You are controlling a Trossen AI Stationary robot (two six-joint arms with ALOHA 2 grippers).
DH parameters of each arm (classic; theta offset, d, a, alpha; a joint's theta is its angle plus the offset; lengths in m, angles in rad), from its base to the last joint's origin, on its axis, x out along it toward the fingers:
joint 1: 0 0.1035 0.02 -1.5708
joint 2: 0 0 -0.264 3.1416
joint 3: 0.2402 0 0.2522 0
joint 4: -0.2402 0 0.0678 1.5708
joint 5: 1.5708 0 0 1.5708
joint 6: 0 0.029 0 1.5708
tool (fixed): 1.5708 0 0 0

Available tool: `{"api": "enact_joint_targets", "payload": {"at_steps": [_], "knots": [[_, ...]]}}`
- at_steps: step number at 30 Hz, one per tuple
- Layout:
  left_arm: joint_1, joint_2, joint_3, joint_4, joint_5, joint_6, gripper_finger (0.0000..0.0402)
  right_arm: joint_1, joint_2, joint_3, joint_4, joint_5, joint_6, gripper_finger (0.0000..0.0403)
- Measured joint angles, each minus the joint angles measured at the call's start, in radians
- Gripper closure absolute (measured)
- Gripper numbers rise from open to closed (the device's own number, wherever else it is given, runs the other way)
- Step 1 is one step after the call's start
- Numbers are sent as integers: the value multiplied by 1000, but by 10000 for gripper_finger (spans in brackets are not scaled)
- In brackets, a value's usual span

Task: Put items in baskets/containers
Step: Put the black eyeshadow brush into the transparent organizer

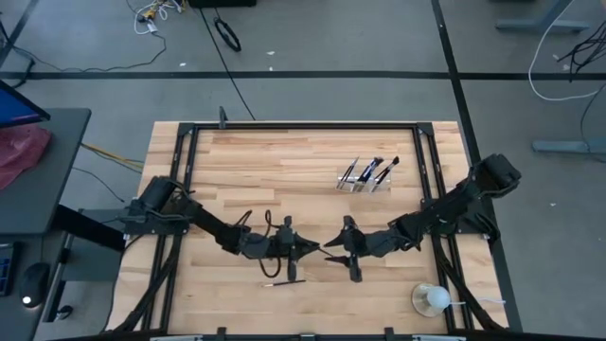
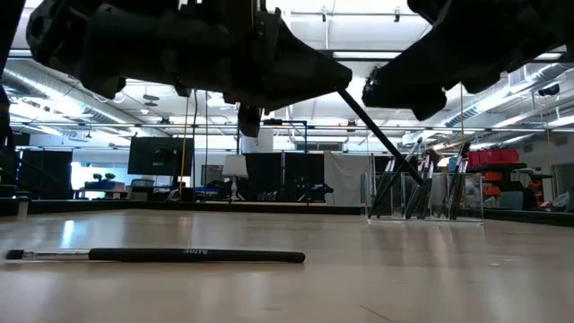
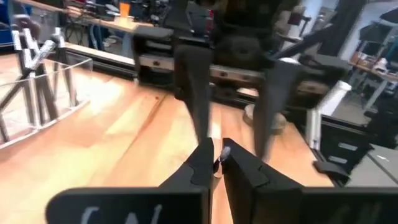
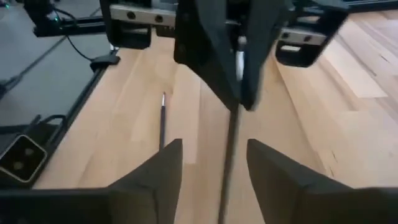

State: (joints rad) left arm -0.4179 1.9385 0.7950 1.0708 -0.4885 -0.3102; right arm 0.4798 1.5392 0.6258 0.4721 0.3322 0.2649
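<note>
A thin dark makeup brush (image 4: 229, 143) is up in the air between my two grippers over the table's near middle. My left gripper (image 3: 217, 159) is shut on it. My right gripper (image 4: 214, 147) faces the left one, open, with one finger on either side of the brush's dark handle and not touching it. In the low view the held brush (image 2: 386, 139) slants down from the left gripper. Another brush (image 2: 179, 256) lies flat on the wood below the grippers. The clear tray (image 1: 367, 176) stands far right of centre with several brushes leaning in it. My left gripper pinches the brush at its silver ferrule end (image 4: 239, 57) between the two fingertips (image 3: 202, 163). The fingers come roughly level from the table's left. The brush is lifted clear, and its dark handle (image 2: 399, 157) slants down and away toward the right gripper.
A round clear cup with a white ball (image 1: 431, 300) stands near the table's near right corner. The loose brush (image 1: 284, 281) lies just nearer than the left gripper. Black frame rails run along the table's left, right and far edges. Bare wood lies between the grippers and the tray.
</note>
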Motion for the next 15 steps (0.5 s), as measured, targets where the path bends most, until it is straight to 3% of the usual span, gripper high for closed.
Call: {"api": "enact_joint_targets", "payload": {"at_steps": [7, 15], "knots": [[23, -1, 7, -22, 30, -20, 379, -1, 107, 91, -4, 19, -20, 244], [21, -1, 7, -21, 32, -20, 371, -1, 145, 119, -4, 60, -34, 362]]}}
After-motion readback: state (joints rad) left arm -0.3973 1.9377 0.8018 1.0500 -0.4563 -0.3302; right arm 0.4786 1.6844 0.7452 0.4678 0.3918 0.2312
